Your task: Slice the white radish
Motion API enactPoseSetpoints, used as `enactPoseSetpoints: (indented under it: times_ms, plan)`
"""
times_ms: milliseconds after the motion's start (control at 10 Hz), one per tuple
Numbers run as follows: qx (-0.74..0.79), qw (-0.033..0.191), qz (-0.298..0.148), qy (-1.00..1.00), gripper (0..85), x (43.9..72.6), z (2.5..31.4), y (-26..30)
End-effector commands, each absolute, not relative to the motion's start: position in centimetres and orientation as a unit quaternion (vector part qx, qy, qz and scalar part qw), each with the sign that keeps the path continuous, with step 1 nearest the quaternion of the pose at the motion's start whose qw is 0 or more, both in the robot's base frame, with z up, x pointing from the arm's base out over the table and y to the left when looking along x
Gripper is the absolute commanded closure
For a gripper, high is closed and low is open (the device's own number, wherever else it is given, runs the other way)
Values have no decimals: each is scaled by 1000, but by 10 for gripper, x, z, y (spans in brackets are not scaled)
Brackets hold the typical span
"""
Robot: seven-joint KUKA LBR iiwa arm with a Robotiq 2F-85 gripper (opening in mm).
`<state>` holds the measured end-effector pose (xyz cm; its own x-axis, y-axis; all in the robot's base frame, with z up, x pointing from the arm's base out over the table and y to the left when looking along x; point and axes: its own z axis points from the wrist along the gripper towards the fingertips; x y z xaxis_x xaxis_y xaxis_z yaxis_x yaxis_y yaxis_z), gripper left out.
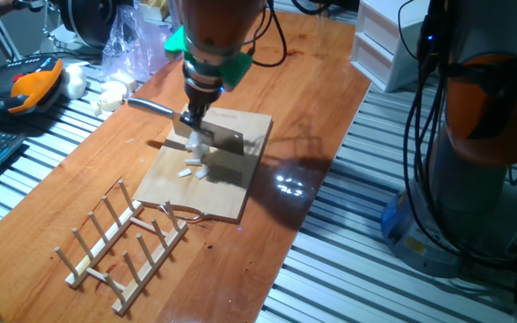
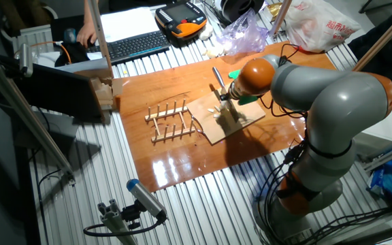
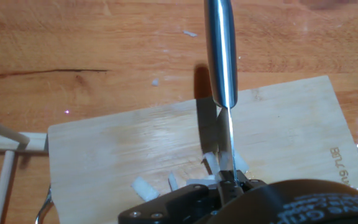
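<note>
My gripper (image 1: 193,118) is shut on a knife (image 1: 215,141) with a steel handle (image 3: 220,50). It holds the blade edge-down just above the wooden board (image 1: 232,193). Several small white radish bits (image 1: 193,167) lie on the board just in front of the blade. In the hand view the thin blade (image 3: 227,140) runs down the middle, with white radish pieces (image 3: 143,187) to its left and some close against it (image 3: 211,163). In the other fixed view the gripper (image 2: 224,95) stands over the board (image 2: 233,126), and the radish bits (image 2: 214,111) are barely visible.
A wooden peg rack (image 1: 124,242) lies on the table just in front of the board. Bigger white lumps (image 1: 110,94), a plastic bag (image 1: 133,40) and an orange teach pendant (image 1: 30,85) sit at the back left. A keyboard (image 2: 131,46) lies behind the table.
</note>
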<state>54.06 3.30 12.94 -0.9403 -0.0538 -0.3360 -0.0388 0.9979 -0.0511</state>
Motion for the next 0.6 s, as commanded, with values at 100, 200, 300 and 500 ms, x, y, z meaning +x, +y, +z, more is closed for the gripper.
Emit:
enactPoseSetpoints:
  times_ms: [100, 200, 300, 500]
  plan:
    - [-23, 170, -27, 985, 850, 549, 133, 36]
    - [-23, 173, -28, 984, 850, 551, 131, 36]
    - [-25, 173, -27, 984, 850, 554, 129, 35]
    - [-27, 173, -21, 984, 850, 553, 127, 34]
